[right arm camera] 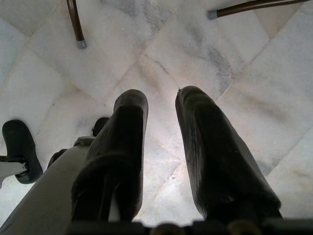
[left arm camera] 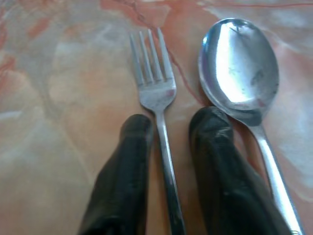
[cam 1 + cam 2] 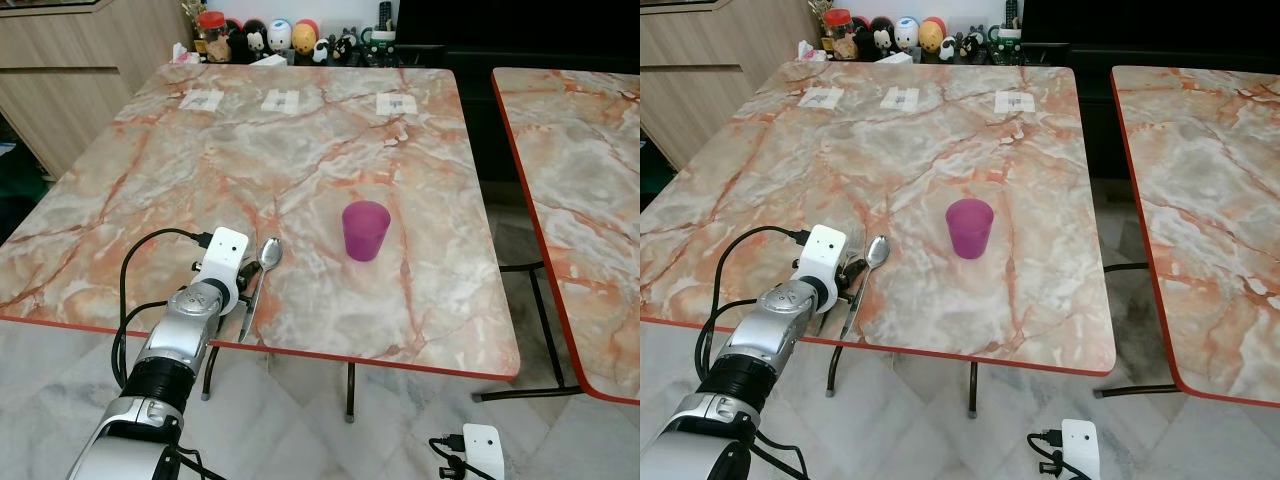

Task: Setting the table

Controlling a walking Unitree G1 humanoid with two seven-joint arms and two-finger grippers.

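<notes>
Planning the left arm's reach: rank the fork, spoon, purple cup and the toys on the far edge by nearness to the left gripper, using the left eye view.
1. Fork: its handle lies between the left gripper's fingers.
2. Spoon: just beside it, on its right.
3. Purple cup: farther right, mid-table.
4. Toys: along the table's far edge.

**Right wrist: gripper over floor**

Right gripper (image 1: 161, 105) hangs above pale marble floor tiles (image 1: 161, 44), its two black fingers (image 1: 122, 147) parted with a gap between. Two dark metal table legs (image 1: 74, 22) enter from the far edge, one with a grey foot cap. A black foot-like shape (image 1: 19, 142) sits beside the fingers.
</notes>
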